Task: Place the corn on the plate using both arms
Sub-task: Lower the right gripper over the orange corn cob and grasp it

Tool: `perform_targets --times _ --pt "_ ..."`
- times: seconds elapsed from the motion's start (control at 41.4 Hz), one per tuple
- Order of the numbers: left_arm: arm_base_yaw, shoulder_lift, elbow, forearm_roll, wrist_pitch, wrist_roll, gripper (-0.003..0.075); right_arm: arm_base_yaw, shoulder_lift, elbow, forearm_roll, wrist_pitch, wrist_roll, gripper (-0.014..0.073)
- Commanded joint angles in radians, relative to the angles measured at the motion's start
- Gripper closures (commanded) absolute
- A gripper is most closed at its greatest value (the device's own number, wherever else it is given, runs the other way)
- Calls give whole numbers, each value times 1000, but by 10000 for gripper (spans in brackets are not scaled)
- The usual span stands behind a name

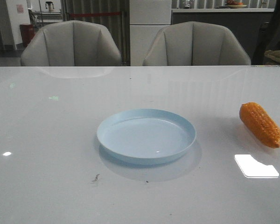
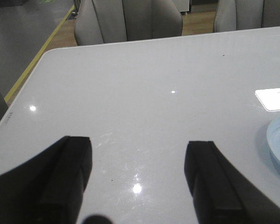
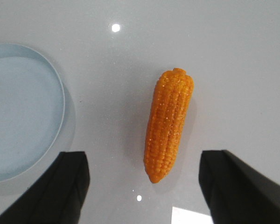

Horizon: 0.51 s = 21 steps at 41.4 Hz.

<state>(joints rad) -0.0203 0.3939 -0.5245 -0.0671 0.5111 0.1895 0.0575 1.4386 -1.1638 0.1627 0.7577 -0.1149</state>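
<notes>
The orange corn lies on the white table at the right, apart from the pale blue plate at the middle. The plate holds nothing. No gripper shows in the front view. In the right wrist view the corn lies lengthwise just beyond my right gripper, which is open and empty, with the plate's rim to one side. My left gripper is open and empty over bare table, with the plate's edge at the side of its view.
Two grey chairs stand behind the table's far edge. A bright light reflection lies on the glossy tabletop near the corn. The table's left edge shows in the left wrist view.
</notes>
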Motion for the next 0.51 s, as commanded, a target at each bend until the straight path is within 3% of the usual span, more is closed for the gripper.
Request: perform_targets --times 0.0,0.483 --pt "1 5 -28 -12 -85 -8 234 -1 68 -84 -4 -23 -3 1" --pt "1 5 -28 -83 -83 -8 235 -3 370 -196 -79 -16 80 1"
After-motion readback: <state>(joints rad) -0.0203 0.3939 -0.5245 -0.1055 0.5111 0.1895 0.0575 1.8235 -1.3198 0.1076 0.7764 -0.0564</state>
